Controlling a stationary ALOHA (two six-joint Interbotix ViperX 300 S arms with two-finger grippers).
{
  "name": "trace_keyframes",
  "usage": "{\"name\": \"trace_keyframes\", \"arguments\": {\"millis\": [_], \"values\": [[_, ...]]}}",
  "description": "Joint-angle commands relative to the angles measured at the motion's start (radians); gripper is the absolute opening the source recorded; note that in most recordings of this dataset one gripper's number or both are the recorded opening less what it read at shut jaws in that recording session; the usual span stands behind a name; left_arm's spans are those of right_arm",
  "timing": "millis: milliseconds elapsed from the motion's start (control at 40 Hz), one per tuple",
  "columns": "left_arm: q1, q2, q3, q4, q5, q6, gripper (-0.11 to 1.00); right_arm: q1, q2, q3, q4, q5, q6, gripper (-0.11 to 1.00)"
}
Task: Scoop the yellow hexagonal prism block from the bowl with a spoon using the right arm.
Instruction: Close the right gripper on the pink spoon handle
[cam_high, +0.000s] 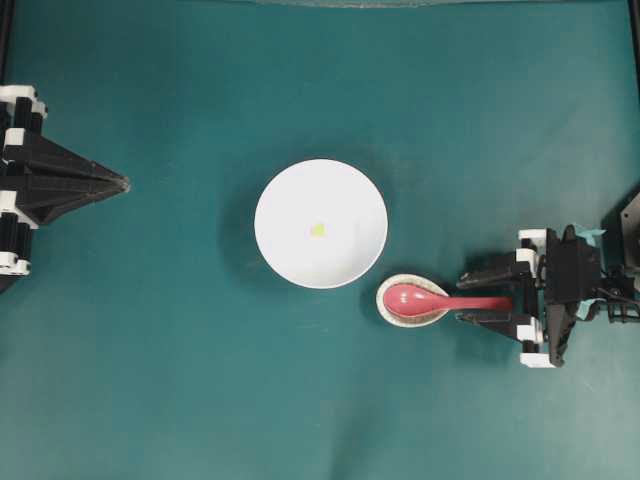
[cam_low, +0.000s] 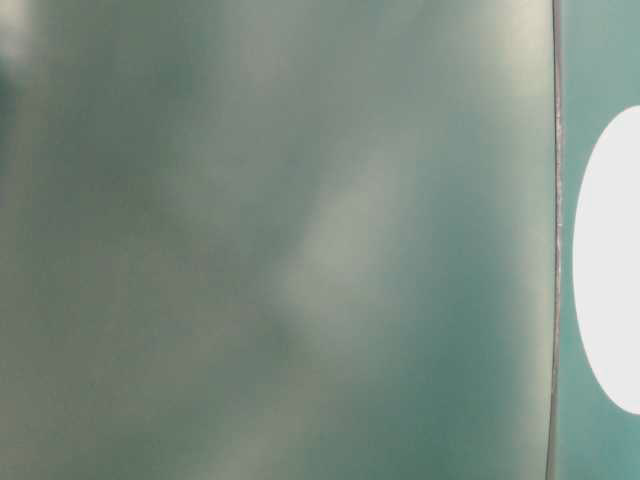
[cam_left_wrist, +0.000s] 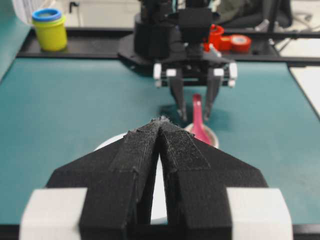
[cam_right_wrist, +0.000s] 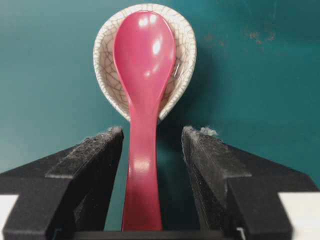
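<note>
Yellow block (cam_high: 317, 229) only visible overhead

We find no readable text, label, brand, number or sign in any of the four views. The white bowl (cam_high: 320, 223), the pink-red spoon (cam_high: 440, 300) and the crackle-glazed spoon rest (cam_right_wrist: 102, 70) all show plain surfaces with no printing. The green worktop (cam_high: 200, 380) carries no markings. In the left wrist view, the yellow jar with a blue lid (cam_left_wrist: 50, 29) and the red tape rolls (cam_left_wrist: 235, 42) at the far edge are too small and soft for us to make out any lettering on them. The table-level view is a blur and gives us nothing to read.
</note>
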Motion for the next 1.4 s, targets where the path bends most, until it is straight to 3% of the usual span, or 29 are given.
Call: {"name": "trace_keyframes", "arguments": {"millis": [0,700,1375], "values": [[0.002,0.008,-0.026,0.002,-0.005,-0.002,0.03,0.005,-0.008,-0.002,0.002,-0.012,0.0,0.56],[0.0,0.008,-0.026,0.003,-0.005,0.008,0.03,0.005,-0.008,-0.006,-0.02,-0.014,-0.008,0.56],[0.0,0.008,-0.026,0.005,-0.005,0.008,0.03,0.005,-0.008,-0.009,-0.017,-0.037,-0.009,0.49]]}}
